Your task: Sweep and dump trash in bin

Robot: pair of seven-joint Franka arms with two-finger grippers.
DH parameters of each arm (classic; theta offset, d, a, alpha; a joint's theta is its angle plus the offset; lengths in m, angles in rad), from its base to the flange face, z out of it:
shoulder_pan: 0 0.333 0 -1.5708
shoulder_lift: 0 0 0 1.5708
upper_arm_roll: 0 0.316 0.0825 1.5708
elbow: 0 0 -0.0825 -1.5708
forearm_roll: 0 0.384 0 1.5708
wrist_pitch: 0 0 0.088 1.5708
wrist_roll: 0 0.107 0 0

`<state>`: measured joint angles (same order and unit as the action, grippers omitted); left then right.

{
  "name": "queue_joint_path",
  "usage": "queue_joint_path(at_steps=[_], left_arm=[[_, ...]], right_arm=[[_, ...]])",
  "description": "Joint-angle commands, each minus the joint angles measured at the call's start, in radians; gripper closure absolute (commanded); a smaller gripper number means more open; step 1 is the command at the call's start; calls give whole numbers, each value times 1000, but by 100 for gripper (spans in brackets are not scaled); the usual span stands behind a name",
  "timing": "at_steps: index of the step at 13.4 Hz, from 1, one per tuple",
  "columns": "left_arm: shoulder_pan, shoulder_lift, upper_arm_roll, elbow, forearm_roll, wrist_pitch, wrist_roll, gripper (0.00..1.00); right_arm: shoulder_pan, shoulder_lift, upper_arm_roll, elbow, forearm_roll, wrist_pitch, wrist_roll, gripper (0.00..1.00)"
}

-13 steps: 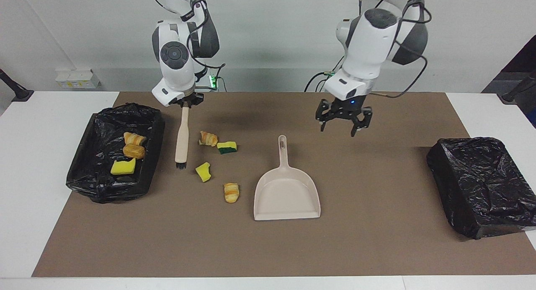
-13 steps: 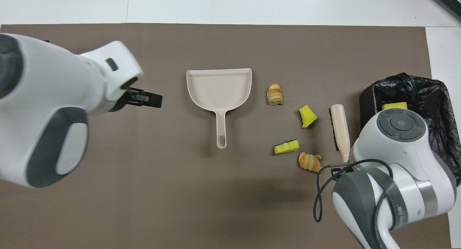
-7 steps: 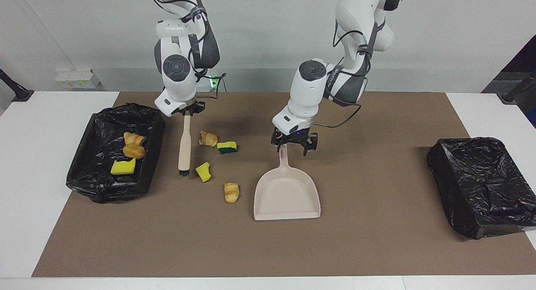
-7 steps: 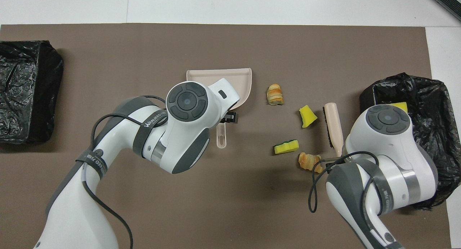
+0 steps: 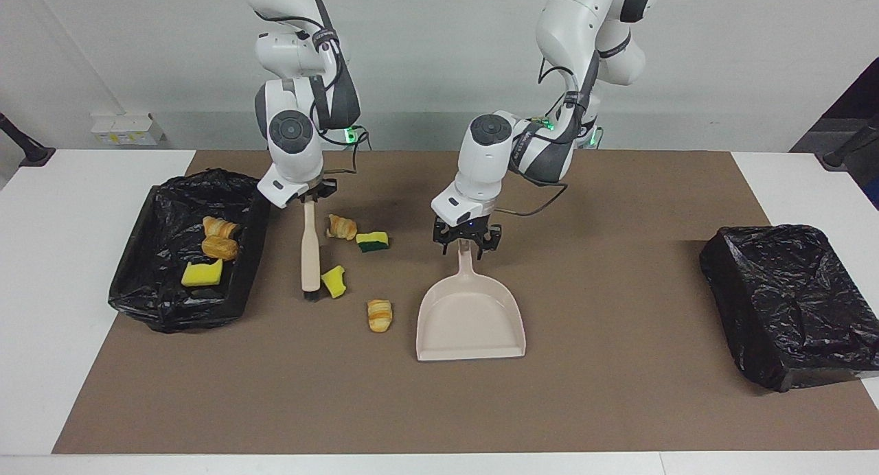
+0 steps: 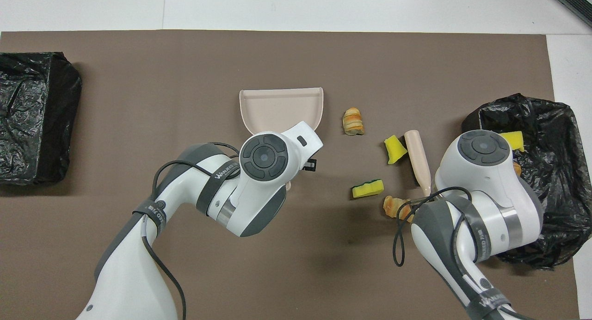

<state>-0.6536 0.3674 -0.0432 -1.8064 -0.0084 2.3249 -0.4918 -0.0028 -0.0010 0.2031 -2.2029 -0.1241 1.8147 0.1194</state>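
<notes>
We see four trash pieces on the brown mat, left of centre: two pastries (image 5: 341, 227) (image 5: 379, 315) and two sponge chunks (image 5: 372, 241) (image 5: 334, 281). Three more (image 5: 210, 250) lie in the black-lined bin (image 5: 168, 303) at far left.

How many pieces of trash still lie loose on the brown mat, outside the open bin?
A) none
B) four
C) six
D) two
B: on the mat lie a pastry, a green-faced sponge chunk, a yellow sponge chunk and another pastry; the other pieces sit in the open bin.
</notes>
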Motion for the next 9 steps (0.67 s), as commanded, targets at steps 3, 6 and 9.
queue_joint_path(at_steps=[3, 6, 9], left_arm=[[2, -33, 25, -2, 195, -59, 18, 100], [64, -94, 26, -7, 225, -143, 307, 100], [109, -137, 29, -11, 225, -289, 646, 100]], right_arm=[[-5, 4, 12, 15, -3, -9, -46, 100], [-6, -19, 12, 40, -2, -44, -38, 100], [-6, -36, 12, 61, -2, -87, -37, 100]])
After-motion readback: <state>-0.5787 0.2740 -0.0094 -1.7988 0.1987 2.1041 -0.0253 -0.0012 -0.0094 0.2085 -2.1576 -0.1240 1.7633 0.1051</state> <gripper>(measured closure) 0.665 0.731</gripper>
